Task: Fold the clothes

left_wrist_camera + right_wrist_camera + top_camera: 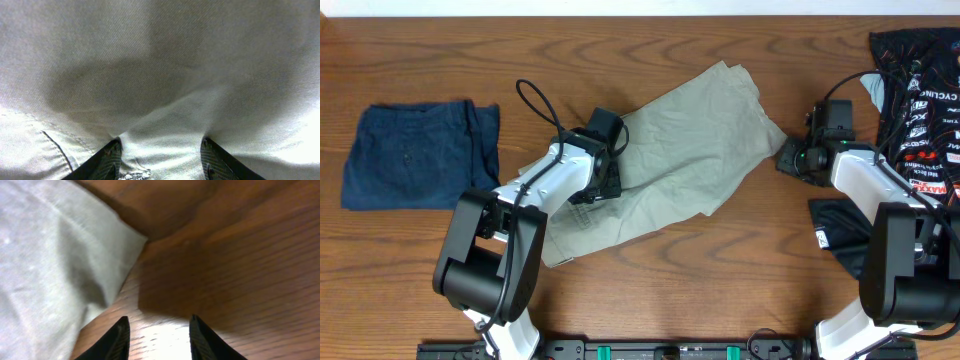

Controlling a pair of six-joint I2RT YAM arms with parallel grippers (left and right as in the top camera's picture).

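The light khaki shorts (690, 140) lie spread slantwise across the middle of the table, one end at the back right and one at the front left. My left gripper (600, 185) is down on their left middle. In the left wrist view its fingers (160, 155) are open and pressed into the cloth (160, 60), with a ridge of fabric between them. My right gripper (788, 158) sits just off the shorts' right corner. In the right wrist view it (157, 335) is open and empty over bare wood, with the shorts' edge (50, 255) to its left.
Folded dark navy shorts (420, 155) lie at the left of the wooden table (720, 260). A black printed garment (920, 90) is piled at the back right. Another dark cloth (840, 225) lies by the right arm's base.
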